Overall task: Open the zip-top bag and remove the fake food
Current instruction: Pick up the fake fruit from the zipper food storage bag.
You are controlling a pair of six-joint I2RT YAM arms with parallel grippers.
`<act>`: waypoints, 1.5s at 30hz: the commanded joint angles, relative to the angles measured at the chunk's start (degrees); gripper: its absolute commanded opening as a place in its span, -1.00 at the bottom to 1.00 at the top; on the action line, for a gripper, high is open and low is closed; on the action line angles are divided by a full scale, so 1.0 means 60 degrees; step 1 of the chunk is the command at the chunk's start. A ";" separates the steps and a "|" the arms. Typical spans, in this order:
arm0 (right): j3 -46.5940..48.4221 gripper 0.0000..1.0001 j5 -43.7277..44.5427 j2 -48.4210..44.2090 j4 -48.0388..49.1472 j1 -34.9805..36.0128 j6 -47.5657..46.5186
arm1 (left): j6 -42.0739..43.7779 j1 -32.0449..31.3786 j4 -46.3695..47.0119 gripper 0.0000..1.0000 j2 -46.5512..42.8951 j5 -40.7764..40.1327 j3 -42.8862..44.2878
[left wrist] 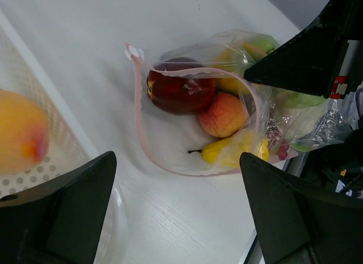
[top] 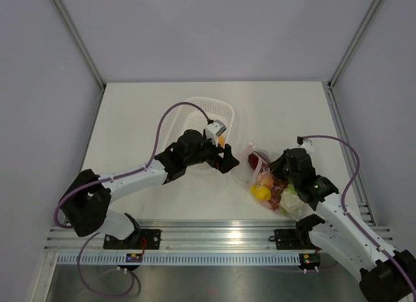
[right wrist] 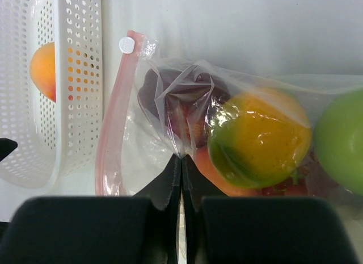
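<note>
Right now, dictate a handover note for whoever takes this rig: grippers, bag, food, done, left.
Left gripper: open, empty, above the mouth of the zip-top bag.
Right gripper: shut on a fold of the bag.
Done: bag mouth open; one orange fruit lies in the white basket.
Left: take out dark red apple, peach, yellow pear, green apple and the rest.

White arms (top: 133, 178), black joints (top: 188, 149), purple cables (top: 164, 124).
</note>
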 commanded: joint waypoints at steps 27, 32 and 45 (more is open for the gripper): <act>-0.0049 -0.92 0.0238 -0.0391 0.0180 -0.0075 -0.0194 | 0.1857 -0.1573 0.0615 0.50 0.2559 -0.1388 0.1792; -0.0020 -0.90 0.0253 -0.0421 0.0195 -0.0075 -0.0165 | 0.1814 -0.1705 0.0599 0.48 0.3129 -0.1402 0.2145; 0.1034 -0.17 0.0371 -0.0203 -0.0025 -0.0075 -0.0516 | 0.1594 -0.1720 0.1770 0.57 0.4244 -0.1901 0.2395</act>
